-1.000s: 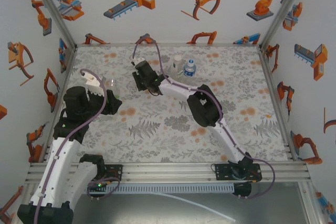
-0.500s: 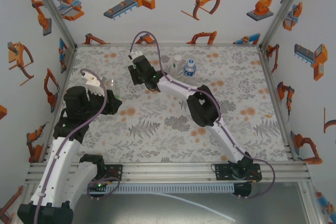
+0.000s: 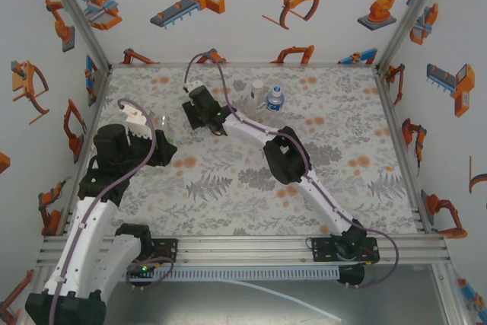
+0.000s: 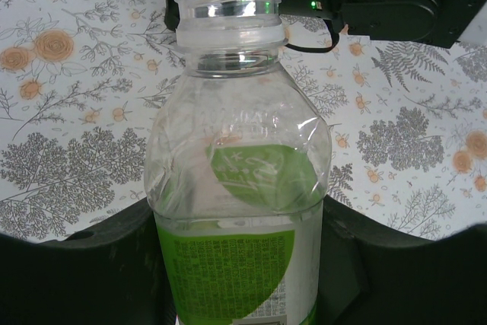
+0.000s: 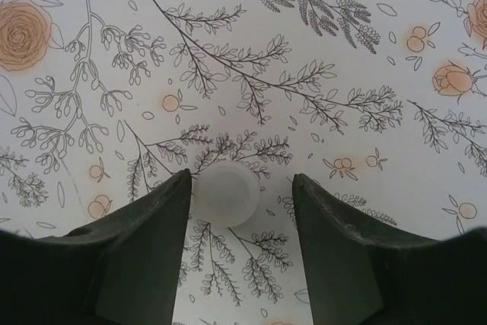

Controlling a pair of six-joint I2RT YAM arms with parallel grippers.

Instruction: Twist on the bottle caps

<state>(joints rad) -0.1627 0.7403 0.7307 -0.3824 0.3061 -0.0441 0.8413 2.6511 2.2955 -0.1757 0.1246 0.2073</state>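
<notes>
Between the fingers [image 5: 144, 249] of the open right tool [image 5: 241, 180], a bottle cap [image 5: 224, 193], nearer one.

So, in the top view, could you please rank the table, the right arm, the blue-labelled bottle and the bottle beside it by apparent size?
1. table
2. right arm
3. blue-labelled bottle and the bottle beside it: these look alike, so unranked.

bottle [image 4: 236, 188]: clear glossy plastic | cap [image 5: 225, 192]: matt white plastic | table [image 5: 342, 36]: smooth matt print
</notes>
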